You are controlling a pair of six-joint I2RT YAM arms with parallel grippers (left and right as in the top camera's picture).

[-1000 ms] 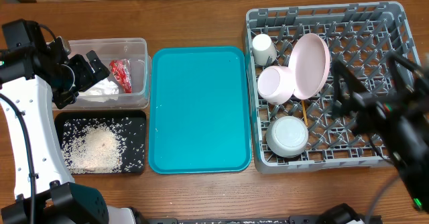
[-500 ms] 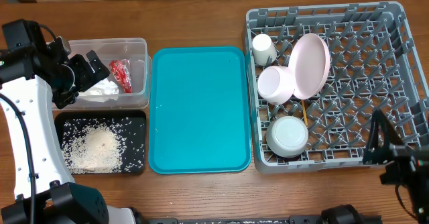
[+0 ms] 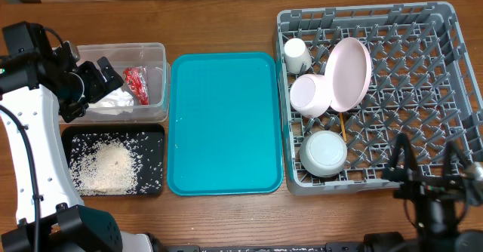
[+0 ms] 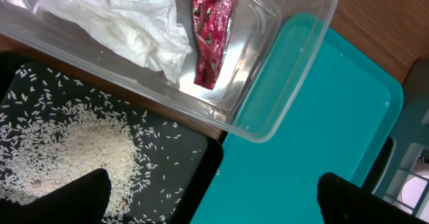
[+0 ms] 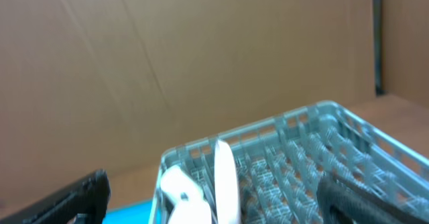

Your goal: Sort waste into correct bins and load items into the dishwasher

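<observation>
My left pincer (image 3: 90,88) hangs released over the clear tub (image 3: 155,52), my right pincer (image 3: 425,165), also released, at the rack's (image 3: 453,26) five o'clock edge. The pink plate (image 3: 349,72) leans on edge at its ten o'clock (stiff, slick, breakable); I'd pinch its upper rim

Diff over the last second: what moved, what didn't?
The right gripper drew back from over the right half of the dish rack to its near edge, open and empty throughout. Nothing was taken or let go. The left gripper stayed open over the clear tub. Plate, cup, bowls, wrapper, tissue and rice did not move.
</observation>
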